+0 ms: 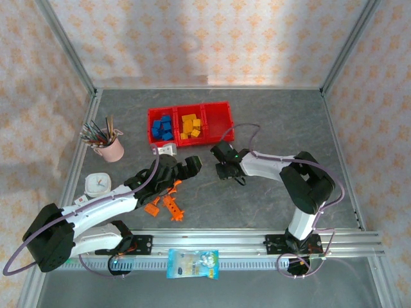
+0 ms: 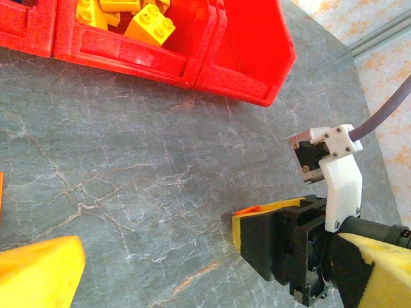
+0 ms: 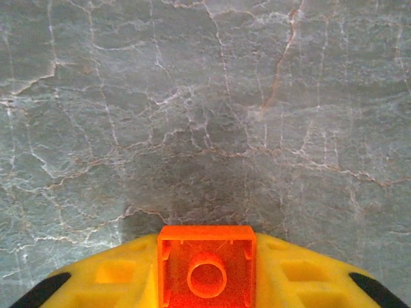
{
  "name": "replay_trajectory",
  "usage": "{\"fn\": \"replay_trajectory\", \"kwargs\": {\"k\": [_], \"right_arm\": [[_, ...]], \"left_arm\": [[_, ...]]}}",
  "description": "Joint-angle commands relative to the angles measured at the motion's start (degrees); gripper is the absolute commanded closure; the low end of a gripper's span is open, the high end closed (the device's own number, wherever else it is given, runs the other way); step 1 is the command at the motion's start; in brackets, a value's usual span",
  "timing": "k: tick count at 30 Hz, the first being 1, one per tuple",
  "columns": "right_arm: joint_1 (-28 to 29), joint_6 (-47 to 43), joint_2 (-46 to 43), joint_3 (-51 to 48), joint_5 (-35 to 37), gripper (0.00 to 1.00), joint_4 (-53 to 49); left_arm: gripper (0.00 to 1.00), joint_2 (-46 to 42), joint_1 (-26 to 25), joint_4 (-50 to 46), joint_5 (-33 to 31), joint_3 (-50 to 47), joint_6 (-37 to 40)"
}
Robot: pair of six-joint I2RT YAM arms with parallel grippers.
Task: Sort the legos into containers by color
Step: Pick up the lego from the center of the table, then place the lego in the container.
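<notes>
**Sorting scene, overhead and wrist views.** Right gripper (image 3: 207, 282) is clamped on an orange brick (image 3: 207, 266); the brick's hollow underside, with its round tube, faces the wrist camera; yellow fingers (image 3: 115, 279) press on either side of it; the grey veined table (image 3: 205, 96) lies beyond; the brick seems to hang just clear of the table, though this angle does not settle it. Overhead, this gripper sits just in front of the containers (image 1: 217, 120), nearest their right compartment, whose red floor is bare. Left gripper (image 1: 182, 168) has its jaws spread wide and holds nothing; it stands just beside the right gripper, on its left; in the left wrist view the right gripper's black body lies close to one of the left gripper's yellow fingers, with a sliver of orange at its tip. Blue bricks (image 1: 162, 128) fill the left compartment; yellow bricks (image 1: 190, 126) fill the middle one. Loose orange pieces (image 1: 164, 205) lie on the table by the left arm, well apart from the containers. A pink cup of pens (image 1: 110, 146) stands at the left; a snack packet (image 1: 192, 264) lies on the near rail.
</notes>
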Motion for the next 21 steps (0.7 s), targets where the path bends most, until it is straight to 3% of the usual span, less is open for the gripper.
{"fn": "replay_trajectory", "kwargs": {"k": [1,10,21], "right_arm": [[0.0,0.2,-1.1,2.1,-0.4,0.7,-0.1],[-3.1,-0.1,-2.2,9.1,-0.9,0.7,0.1],[-9.2,-0.6,8.8,27.2,1.4,0.69,3.5]], "left_arm": [[0.01,-0.1,-0.5,-0.3,-1.9,0.7,0.7],[0.01,-0.6,1.5,-4.4,-3.2,4.9,4.3],[0.01,2.3,8.9,-5.1,0.1,10.4,7.6]]}}
